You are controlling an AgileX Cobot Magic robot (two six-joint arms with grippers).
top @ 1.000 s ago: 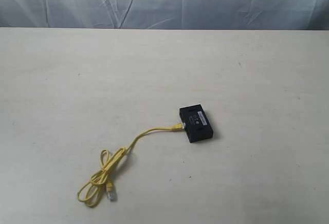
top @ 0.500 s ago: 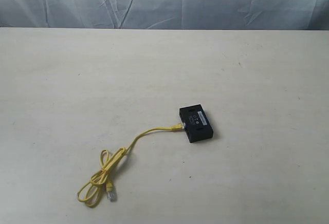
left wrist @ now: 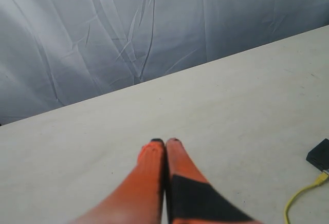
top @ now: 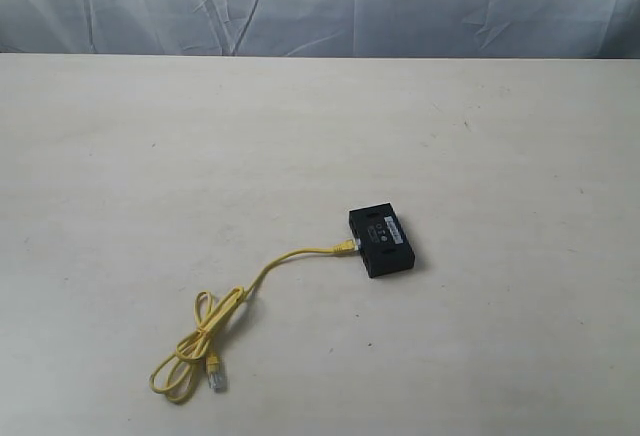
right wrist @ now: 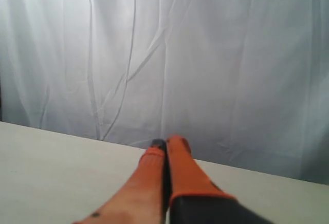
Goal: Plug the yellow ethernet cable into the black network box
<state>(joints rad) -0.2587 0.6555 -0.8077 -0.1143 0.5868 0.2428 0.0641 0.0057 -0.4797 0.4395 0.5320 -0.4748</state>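
The black network box (top: 381, 242) lies flat right of the table's middle, its pale label strip facing up. One end of the yellow ethernet cable (top: 262, 273) sits in the box's left side at the plug (top: 345, 246). The cord runs left and down into a loose loop, and its free clear plug (top: 216, 377) rests on the table. Neither arm shows in the exterior view. My left gripper (left wrist: 165, 142) is shut with nothing in it, well off from the box corner (left wrist: 320, 154) and cable (left wrist: 303, 195). Empty too, my right gripper (right wrist: 167, 142) is shut above the table, facing the curtain.
A pale table (top: 150, 156) carries only the box and cable. A wrinkled grey-white curtain (top: 320, 1) hangs behind the table's far edge.
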